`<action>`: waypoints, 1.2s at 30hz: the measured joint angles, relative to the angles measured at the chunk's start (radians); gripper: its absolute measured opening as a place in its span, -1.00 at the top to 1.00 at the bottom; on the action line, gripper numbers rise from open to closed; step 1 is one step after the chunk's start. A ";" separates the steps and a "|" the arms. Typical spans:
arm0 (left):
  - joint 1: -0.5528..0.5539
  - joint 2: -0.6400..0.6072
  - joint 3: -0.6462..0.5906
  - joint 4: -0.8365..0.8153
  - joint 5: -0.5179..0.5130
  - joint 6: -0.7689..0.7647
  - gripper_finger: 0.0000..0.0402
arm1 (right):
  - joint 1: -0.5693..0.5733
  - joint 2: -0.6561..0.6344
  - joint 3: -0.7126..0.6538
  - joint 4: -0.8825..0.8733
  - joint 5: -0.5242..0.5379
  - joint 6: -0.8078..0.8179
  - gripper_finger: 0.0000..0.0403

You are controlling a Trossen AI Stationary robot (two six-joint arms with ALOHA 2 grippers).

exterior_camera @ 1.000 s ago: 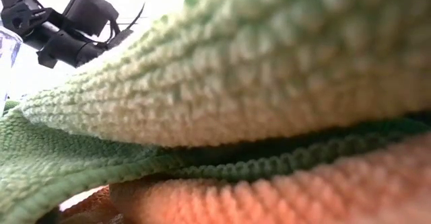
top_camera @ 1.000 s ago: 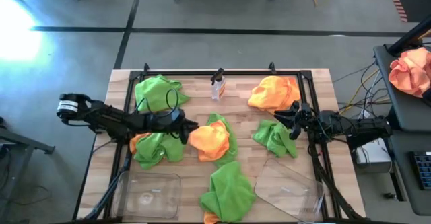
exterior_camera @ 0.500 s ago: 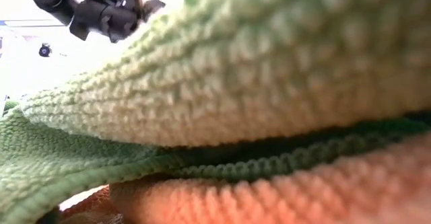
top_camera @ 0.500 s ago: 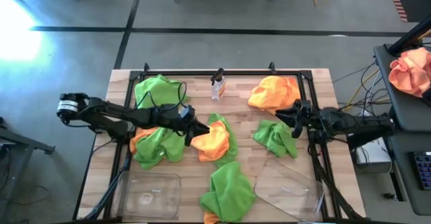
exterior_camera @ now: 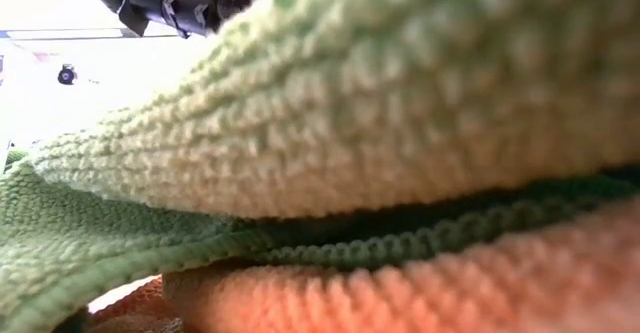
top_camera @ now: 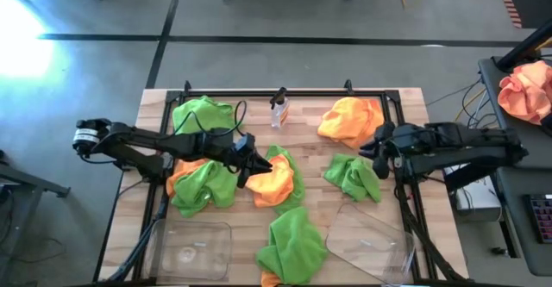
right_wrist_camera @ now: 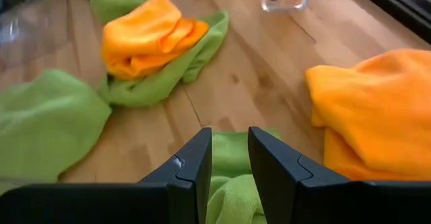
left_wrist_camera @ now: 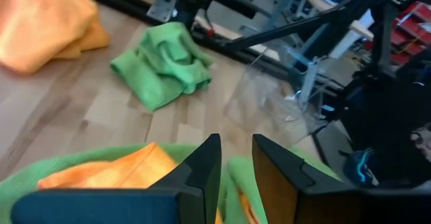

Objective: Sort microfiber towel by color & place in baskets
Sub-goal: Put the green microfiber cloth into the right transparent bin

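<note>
The left gripper [top_camera: 255, 165], fingers a little apart, may grab the green towel [top_camera: 290, 177] under the orange towel [top_camera: 272, 180] too.

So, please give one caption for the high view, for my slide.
Left end effector over the center orange towel; right end effector above a green towel; both baskets empty.

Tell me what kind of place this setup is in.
Probably a robotics lab or workshop: a wooden table in a black metal frame stands on a bare grey floor with loose cables running beside it.
</note>
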 joint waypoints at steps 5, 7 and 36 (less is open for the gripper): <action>0.000 -0.006 0.054 -0.003 0.001 0.040 0.65 | 0.000 0.138 0.138 -0.067 -0.005 -0.105 0.55; 0.004 -0.006 0.093 -0.030 0.001 0.073 0.65 | 0.000 0.184 0.192 -0.111 0.013 -0.135 0.55; 0.041 -0.020 0.510 -1.022 -0.034 0.332 0.65 | -0.011 0.399 0.460 -0.662 0.061 -0.083 0.55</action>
